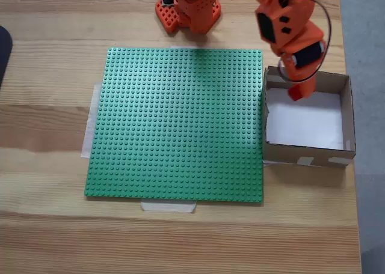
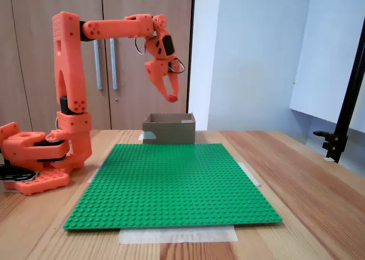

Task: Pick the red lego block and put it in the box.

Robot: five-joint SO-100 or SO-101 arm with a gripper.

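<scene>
No readable writing or logos anywhere, just plain tape and plastic.

The wooden counter (image 1: pixel 54 238) is filling most of a fixed view from above, and the big green baseplate (image 1: pixel 177 124) is lying flat in the middle of it, with pale tape strips (image 1: pixel 168 207) peeking out at its edges. The orange arm (image 2: pixel 71 72) is standing at the left of a fixed view from the side, its base sitting on the counter, the upright link rising straight and the upper link reaching level toward the upper middle of the frame, wrist bending downward.

The box (image 1: pixel 346 115) is sitting at the right edge of the baseplate in the view from above, white floor showing, pale tape patches on its near wall. The hand (image 2: pixel 170 96) is hanging well above the box, pointing down, fingers clamping the red lego block (image 2: pixel 172 98) at their tips. From above, the block (image 1: pixel 296 94) is showing over the upper part of the box.
</scene>
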